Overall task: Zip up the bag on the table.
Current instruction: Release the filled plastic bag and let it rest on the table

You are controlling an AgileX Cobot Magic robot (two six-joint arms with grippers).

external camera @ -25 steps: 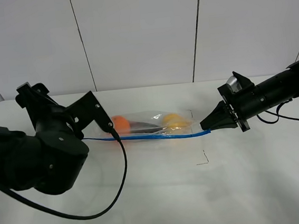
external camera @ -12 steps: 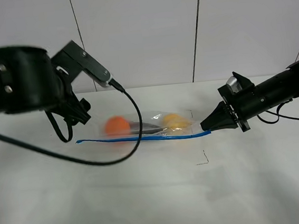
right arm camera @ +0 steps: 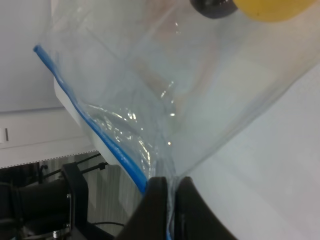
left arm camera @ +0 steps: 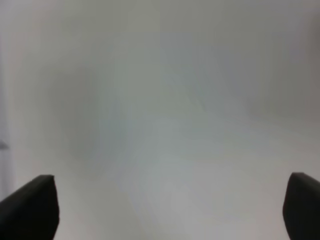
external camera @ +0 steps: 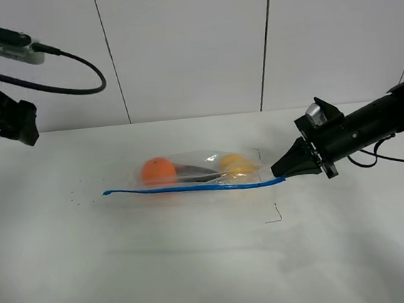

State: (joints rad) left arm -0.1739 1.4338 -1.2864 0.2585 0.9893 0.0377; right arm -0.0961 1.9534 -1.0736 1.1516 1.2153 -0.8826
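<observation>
The clear bag (external camera: 197, 172) lies in the middle of the white table (external camera: 199, 266). An orange (external camera: 158, 171), a dark eggplant (external camera: 193, 172) and a yellow pear (external camera: 235, 165) show through it. Its blue zipper strip (external camera: 191, 187) runs along the near edge. My right gripper (external camera: 284, 173) is shut on the strip's right end. In the right wrist view, the right gripper (right arm camera: 172, 192) pinches the crinkly bag (right arm camera: 150, 75) beside the blue strip (right arm camera: 90, 130). The left arm (external camera: 1, 106) is raised at the far left, well away from the bag. My left gripper (left arm camera: 170, 210) is open on blurred white.
A small black corner mark (external camera: 274, 216) lies on the table in front of the bag's right end. Tiny dark specks (external camera: 74, 199) dot the table to the left. The left arm's cable (external camera: 72, 71) loops in the air against the white panelled wall.
The left arm has swung from over the bag's left end up and away to the far left. The orange and the strip's left end now show uncovered. The right gripper has not moved.
</observation>
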